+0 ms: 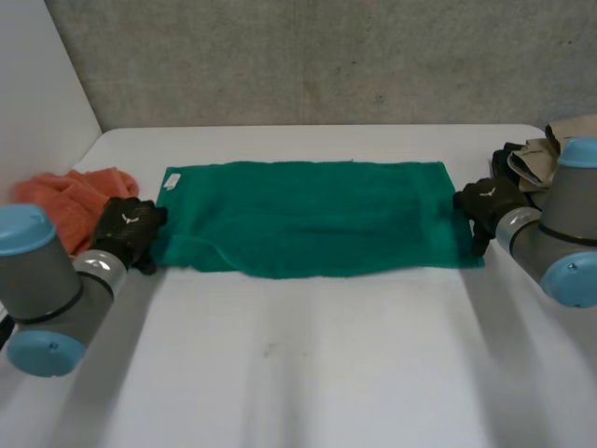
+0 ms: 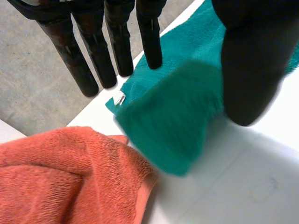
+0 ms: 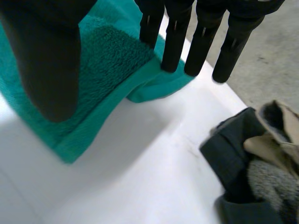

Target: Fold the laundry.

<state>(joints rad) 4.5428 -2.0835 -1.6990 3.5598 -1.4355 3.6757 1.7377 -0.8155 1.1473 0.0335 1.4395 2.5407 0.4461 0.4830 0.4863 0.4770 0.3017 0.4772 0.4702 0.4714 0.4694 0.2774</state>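
A green towel (image 1: pixel 308 217) lies folded in a long strip across the middle of the white table (image 1: pixel 308 373). My left hand (image 1: pixel 129 229) is at its left end and my right hand (image 1: pixel 485 205) at its right end. In the left wrist view the fingers (image 2: pixel 93 51) are straight and the thumb (image 2: pixel 252 60) stands apart, with the towel's folded end (image 2: pixel 173 121) loose between them and a white tag (image 2: pixel 119 98) showing. Over the other end of the towel (image 3: pixel 103 70), the right hand's straight fingers (image 3: pixel 175 37) and thumb (image 3: pixel 46 51) are spread, gripping nothing.
An orange towel (image 1: pixel 75 191) is bunched on the table just left of my left hand, near the green towel's end (image 2: pixel 65 177). A pile of dark and tan clothes (image 1: pixel 532 159) sits at the right edge beside my right hand (image 3: pixel 252 163).
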